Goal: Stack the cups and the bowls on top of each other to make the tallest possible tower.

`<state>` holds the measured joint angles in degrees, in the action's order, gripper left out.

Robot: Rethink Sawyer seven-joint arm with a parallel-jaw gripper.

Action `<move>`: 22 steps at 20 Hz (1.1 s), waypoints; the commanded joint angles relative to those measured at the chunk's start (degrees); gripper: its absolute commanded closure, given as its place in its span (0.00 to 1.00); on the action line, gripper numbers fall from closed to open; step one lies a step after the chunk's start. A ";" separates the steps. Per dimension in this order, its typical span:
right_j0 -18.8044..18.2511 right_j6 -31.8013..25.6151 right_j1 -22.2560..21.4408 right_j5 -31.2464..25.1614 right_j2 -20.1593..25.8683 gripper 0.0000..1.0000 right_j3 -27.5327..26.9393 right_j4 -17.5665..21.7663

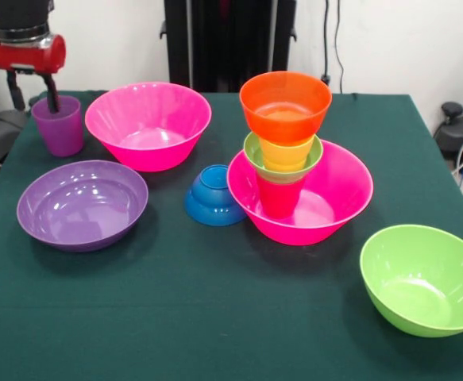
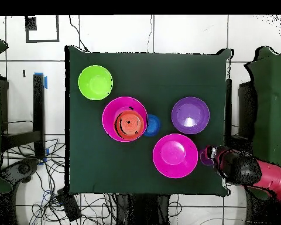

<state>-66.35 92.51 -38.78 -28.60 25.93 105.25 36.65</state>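
The end effector (image 1: 52, 101), one finger dipped inside the purple cup (image 1: 58, 125) at the worktop's far left, grip unclear, could tip it if lifted askew.

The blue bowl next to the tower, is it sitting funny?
Yes. The small blue bowl is upside down, next to the pink bowl that holds the stack, its opening facing down instead of up. Everything else stands upright.
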 commanded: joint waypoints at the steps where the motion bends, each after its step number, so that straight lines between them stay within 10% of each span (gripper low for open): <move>1: 0.88 -13.56 9.26 -5.99 2.73 0.00 -4.23 5.71; 22: -1.25 -19.92 0.00 -15.69 6.03 0.00 -3.45 4.80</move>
<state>-68.40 92.51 -34.43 -35.51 26.88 104.19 39.08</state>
